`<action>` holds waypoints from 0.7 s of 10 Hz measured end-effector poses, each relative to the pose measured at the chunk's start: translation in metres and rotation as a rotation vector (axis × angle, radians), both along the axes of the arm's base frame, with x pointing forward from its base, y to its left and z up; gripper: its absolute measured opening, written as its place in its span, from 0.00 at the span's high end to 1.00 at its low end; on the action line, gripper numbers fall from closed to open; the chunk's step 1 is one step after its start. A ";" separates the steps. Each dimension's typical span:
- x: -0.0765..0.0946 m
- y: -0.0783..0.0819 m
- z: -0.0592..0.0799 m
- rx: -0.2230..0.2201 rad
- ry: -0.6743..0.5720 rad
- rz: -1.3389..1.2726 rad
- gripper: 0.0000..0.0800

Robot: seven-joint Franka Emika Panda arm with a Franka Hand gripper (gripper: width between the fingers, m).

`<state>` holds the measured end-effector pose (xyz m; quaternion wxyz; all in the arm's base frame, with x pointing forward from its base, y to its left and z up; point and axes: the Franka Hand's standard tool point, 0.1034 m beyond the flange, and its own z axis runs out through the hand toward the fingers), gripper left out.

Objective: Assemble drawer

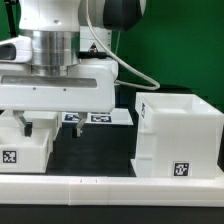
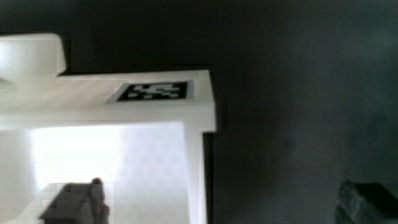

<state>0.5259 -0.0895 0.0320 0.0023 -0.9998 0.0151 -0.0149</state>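
A white drawer tray (image 1: 22, 150) with a tag on its front stands at the exterior view's left. In the wrist view the tray (image 2: 107, 110) shows a round knob (image 2: 27, 55) and a tag (image 2: 153, 92) on its top edge. My gripper (image 1: 50, 125) hangs just above it, open and empty. In the wrist view the gripper (image 2: 219, 205) has one finger (image 2: 75, 200) over the tray and the other over the dark table, so the jaws straddle the tray's side wall. The large hollow casing (image 1: 180, 135) stands at the exterior view's right. The second tray is not in view.
The marker board (image 1: 90, 118) lies flat behind, between tray and casing. A low white border wall (image 1: 110, 185) runs along the front edge. The table top is black and the backdrop is green.
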 end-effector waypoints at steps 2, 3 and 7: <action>-0.003 0.000 -0.013 -0.004 0.007 0.002 0.19; -0.005 0.000 -0.018 -0.006 0.010 0.002 0.19; -0.008 0.001 -0.026 -0.010 0.011 0.005 0.19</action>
